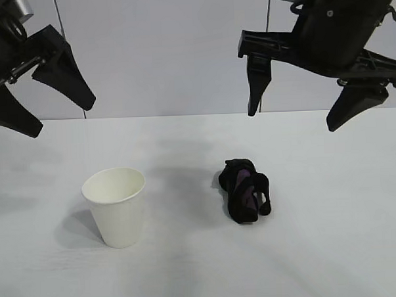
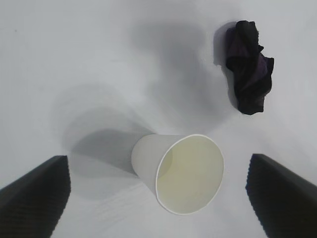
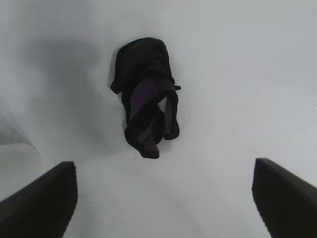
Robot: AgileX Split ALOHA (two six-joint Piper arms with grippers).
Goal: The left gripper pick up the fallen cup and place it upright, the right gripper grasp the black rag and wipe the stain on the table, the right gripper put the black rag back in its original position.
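**Cup's standing, rag's lying loose, both claws up in the air**

So from where I'm standing, the cup (image 1: 116,206) is upright on the white surface (image 1: 334,248), mouth up, sitting in the lower left of the exterior frame. It looks clean and hollow inside, nothing in it that I can make out. The black rag (image 1: 246,190) is a bunched little lump with purple streaks, lying a bit right of centre, near the cup but apart from it, with bare surface between them.

The left claw (image 1: 41,99) hangs at the upper left of the frame, well above the surface, fingers spread wide with nothing between them. Its own camera looks down on the cup (image 2: 181,172), which shows between the two finger tips at the bottom corners, with the rag (image 2: 248,67) off in the upper right.

The right claw (image 1: 300,108) is up at the upper right, raised above the rag, its two pointed fingers splayed far apart and holding nothing. Its wrist camera has the rag (image 3: 147,96) pretty much dead centre, with a sliver of the cup's rim (image 3: 17,148) at the left edge.

I can't spot any brown puddle on the surface in any of the views.
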